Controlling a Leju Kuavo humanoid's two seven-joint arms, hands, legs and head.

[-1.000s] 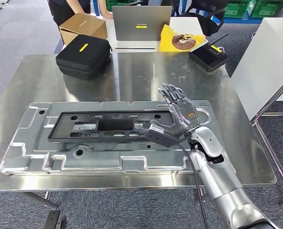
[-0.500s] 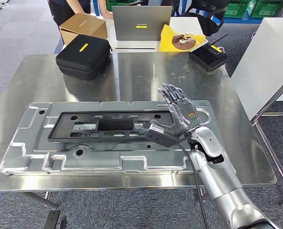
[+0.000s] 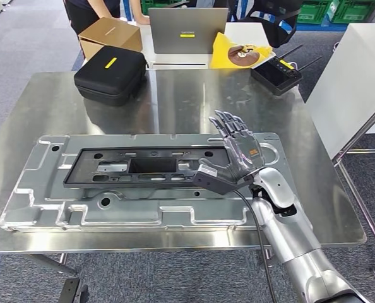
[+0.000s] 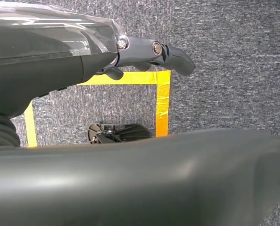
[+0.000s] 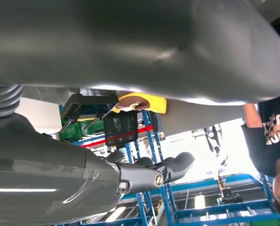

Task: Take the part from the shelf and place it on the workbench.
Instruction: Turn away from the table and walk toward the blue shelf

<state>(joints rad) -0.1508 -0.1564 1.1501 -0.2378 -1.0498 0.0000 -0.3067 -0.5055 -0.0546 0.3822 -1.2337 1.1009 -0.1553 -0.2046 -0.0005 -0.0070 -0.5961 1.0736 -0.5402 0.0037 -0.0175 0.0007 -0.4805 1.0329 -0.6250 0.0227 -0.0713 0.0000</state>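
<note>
nothing has moved over the last second: the right hand point(image 3: 235, 154) stays spread and released, holding nothing, at the right end of the black part point(image 3: 142, 167). the part lies flat on the grey metal panel point(image 3: 28, 202) on the worktop point(image 3: 185, 101), so the placing looks done. the left hand point(image 4: 149, 49) hangs over the floor; i cannot tell its state.

Black zip case point(image 3: 110, 74) with yellow label, far left of bench. Beyond it: cardboard box point(image 3: 111, 33), grey laptop point(image 3: 187, 29), yellow cloth point(image 3: 238, 52), black controller point(image 3: 276, 72). Person in dark shirt point(image 3: 88, 9) behind box.
</note>
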